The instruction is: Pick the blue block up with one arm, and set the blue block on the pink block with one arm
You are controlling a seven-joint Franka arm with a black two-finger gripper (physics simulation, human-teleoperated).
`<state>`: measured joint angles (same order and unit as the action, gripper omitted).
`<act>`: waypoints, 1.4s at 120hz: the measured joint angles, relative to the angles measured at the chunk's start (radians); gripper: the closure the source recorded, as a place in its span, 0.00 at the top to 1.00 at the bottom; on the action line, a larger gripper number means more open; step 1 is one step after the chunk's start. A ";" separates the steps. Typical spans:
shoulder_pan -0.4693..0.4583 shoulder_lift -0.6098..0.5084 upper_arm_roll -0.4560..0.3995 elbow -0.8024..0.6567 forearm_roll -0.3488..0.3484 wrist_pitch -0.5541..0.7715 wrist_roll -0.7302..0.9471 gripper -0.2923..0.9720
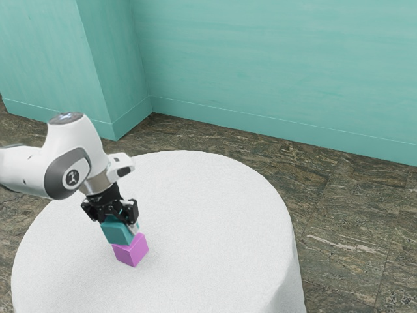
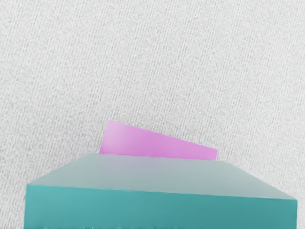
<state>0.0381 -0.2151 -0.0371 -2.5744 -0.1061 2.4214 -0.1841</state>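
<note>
The blue block (image 1: pixel 116 230), teal in colour, is on top of the pink block (image 1: pixel 130 250) on the white round table (image 1: pixel 208 215), towards the exterior view's left. My black gripper (image 1: pixel 118 220) comes down from above, its fingers pressing the blue block's two sides, shut on it. In the wrist view the blue block (image 2: pixel 157 195) lies right under my hand, with a strip of the pink block (image 2: pixel 157 143) showing beyond its far edge. I cannot tell whether the blue block rests fully on the pink one or hovers just above it.
White cloth spreads around the two blocks, widest toward the exterior view's right (image 1: pixel 228 248). The table's edge (image 1: pixel 287 215) drops to a dark stone floor. Teal walls stand behind.
</note>
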 joint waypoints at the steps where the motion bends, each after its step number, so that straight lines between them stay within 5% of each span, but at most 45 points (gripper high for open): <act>1: 0.000 0.000 0.000 0.000 0.006 0.000 -0.002 0.52; 24: -0.001 0.022 -0.010 0.007 0.088 0.001 -0.024 0.52; 73: 0.000 0.060 -0.020 0.024 0.121 0.014 -0.053 0.52; 119: -0.002 -0.014 -0.038 0.050 0.119 0.016 -0.049 0.71; 151: 0.011 -0.007 -0.034 0.565 0.126 -0.273 0.004 0.75; 168: 0.022 0.010 -0.031 0.627 0.130 -0.424 0.051 0.76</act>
<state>0.0600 -0.2047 -0.0683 -1.9475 0.0243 1.9971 -0.1332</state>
